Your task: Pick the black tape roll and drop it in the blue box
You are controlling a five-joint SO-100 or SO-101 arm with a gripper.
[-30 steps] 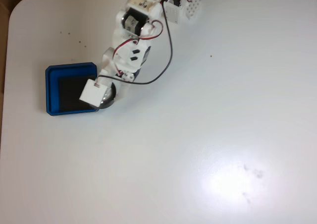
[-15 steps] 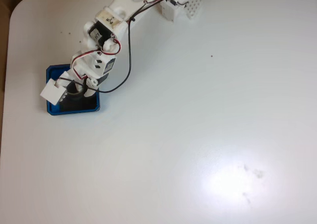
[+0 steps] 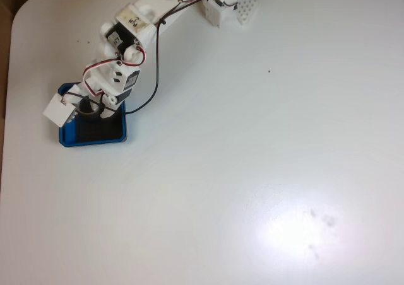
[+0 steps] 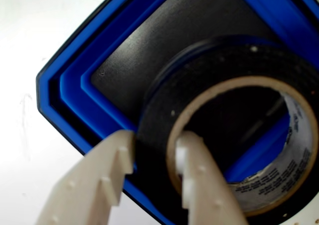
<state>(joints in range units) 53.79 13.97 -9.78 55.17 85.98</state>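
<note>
Since half a second ago the arm has swung a little further toward ten o'clock in the fixed view — the gripper now sits over the blue box at its upper-left part. Its two fingers clench the black tape roll's wall, holding it above the box floor — the print on the roll's inner band is too blurred to read.

At the fixed view's left edge you are seeing the tape roll hanging over the box, gripper pinching its wall.
</note>
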